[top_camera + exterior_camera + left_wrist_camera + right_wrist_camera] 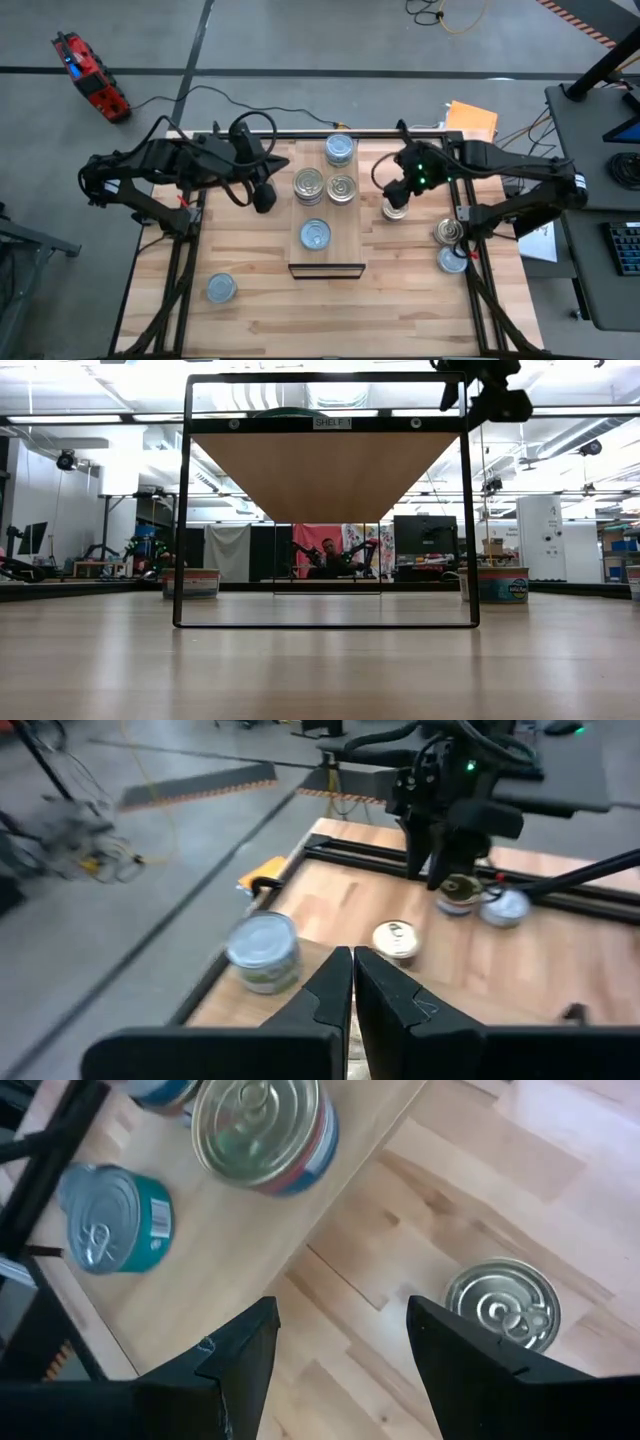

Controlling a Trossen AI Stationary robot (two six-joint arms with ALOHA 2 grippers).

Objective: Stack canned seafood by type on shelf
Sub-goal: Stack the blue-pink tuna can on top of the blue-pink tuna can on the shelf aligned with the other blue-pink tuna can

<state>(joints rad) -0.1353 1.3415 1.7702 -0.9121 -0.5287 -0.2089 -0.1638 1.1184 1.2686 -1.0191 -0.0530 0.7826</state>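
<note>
From the high view I have the left gripper (pixel 263 198) pinched together with nothing in it, sitting just off the shelf's (pixel 300 232) left edge. Six tins sit on the shelf: a blue-grey stack of two at the far end, a gold-topped stack of two and a single gold-topped tin side by side mid-plank, and one silver tin (pixel 315 234) nearer the dark front edge. My right gripper (pixel 398 200) hangs over a loose tin (pixel 395 208) on the table beside the shelf's right edge; two more tins (pixel 448 232) lie by the table's right edge and one (pixel 221 288) near the front-left corner.

The low view shows the shelf's black frame (pixel 183 500).

On the left wrist, the fingers (pixel 330 982) touch.

On the right wrist, the fingers (pixel 245 1345) stand apart, empty, above bare table; the loose tin lies beside one finger.
</note>
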